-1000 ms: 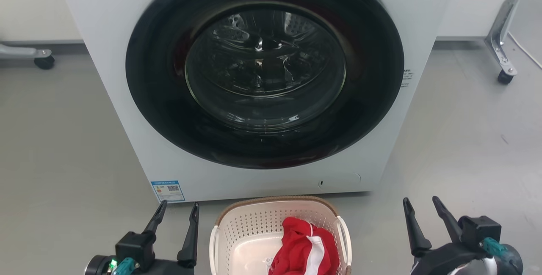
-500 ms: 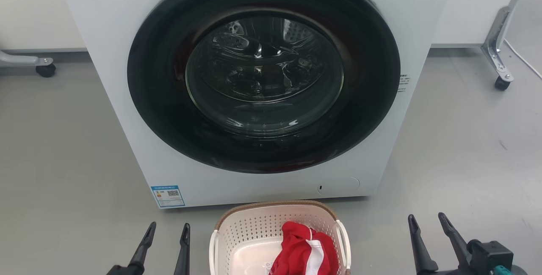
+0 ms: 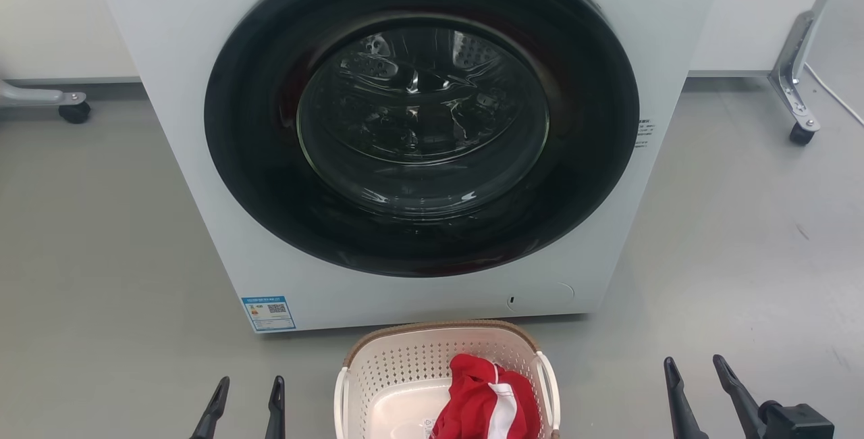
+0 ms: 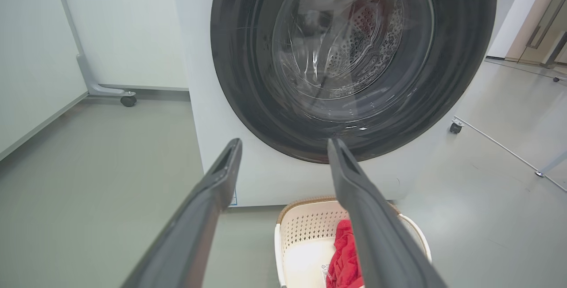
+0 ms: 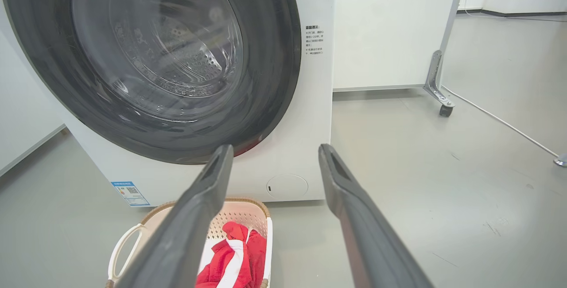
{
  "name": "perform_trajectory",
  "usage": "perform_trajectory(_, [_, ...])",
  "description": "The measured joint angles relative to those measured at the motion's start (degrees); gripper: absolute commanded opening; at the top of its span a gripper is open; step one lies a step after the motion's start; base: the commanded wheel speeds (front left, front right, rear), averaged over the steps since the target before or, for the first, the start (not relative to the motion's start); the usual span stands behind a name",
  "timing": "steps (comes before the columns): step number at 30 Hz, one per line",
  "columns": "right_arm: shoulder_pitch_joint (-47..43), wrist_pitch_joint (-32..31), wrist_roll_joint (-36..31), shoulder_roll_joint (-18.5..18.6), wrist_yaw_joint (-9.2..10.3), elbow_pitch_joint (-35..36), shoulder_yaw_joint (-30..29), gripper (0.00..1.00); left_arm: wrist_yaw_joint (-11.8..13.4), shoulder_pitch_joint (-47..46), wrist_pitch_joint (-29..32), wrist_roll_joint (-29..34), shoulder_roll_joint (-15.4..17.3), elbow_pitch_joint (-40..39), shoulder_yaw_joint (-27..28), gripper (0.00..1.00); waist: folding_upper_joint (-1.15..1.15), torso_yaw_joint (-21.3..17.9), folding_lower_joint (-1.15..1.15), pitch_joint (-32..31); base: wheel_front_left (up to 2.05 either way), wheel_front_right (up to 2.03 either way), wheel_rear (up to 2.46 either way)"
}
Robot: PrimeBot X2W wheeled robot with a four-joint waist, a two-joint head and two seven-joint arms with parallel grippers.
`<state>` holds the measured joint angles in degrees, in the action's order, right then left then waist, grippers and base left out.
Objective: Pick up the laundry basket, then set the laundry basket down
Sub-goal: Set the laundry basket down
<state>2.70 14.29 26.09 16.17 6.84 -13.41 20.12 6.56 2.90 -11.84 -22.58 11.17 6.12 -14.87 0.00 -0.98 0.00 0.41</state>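
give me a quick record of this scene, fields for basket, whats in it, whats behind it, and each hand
basket: cream-white perforated plastic laundry basket with brown woven-look rim, standing on the grey floor, not lifted
contents: red and white garment
behind basket: white front-loading washing machine, round dark door shut
left hand: open, empty, left of basket, apart from it
right hand: open, empty, right of basket, apart from it

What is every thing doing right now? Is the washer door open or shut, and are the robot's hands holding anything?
washing machine door: shut.
laundry basket: upright on the floor, not held by either gripper.
red and white garment: crumpled inside the laundry basket.
left gripper: open, empty.
right gripper: open, empty.
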Motion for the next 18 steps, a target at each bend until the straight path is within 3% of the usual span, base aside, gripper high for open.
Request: perform_trajectory(18, [-1.0, -0.2, -1.4, 0.0, 0.23, 2.1, -1.4, 1.00, 0.5, 1.2, 4.5, 1.5, -0.5, -3.3, 1.1, 1.00, 0.00, 0.2, 0.00, 0.3, 0.00, 0.00, 0.00])
